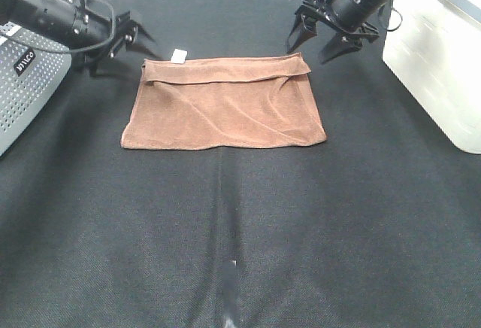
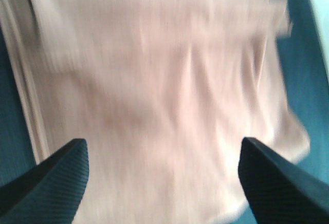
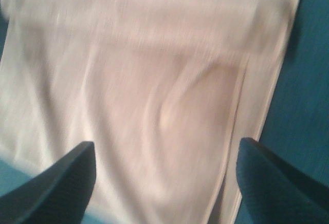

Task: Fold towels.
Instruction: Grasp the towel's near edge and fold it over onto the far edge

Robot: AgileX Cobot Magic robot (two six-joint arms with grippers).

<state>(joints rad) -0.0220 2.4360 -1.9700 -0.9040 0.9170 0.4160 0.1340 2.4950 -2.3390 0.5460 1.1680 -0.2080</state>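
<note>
The brown towel (image 1: 224, 106) lies flat on the black table, folded over, with a narrow doubled band along its far edge and a small white tag (image 1: 179, 56) at the far left corner. My left gripper (image 1: 126, 44) hovers just beyond that corner, open and holding nothing. My right gripper (image 1: 307, 53) hangs open above the far right corner, also holding nothing. In the left wrist view the towel (image 2: 154, 80) is a pale blur spreading beyond the left gripper (image 2: 162, 183). The right wrist view shows the towel (image 3: 144, 80) the same way past the right gripper (image 3: 164, 183).
A grey perforated box (image 1: 22, 95) stands at the left edge of the table. A white container (image 1: 443, 65) stands at the right. Black cloth (image 1: 240, 230) stretches from the towel to the near edge.
</note>
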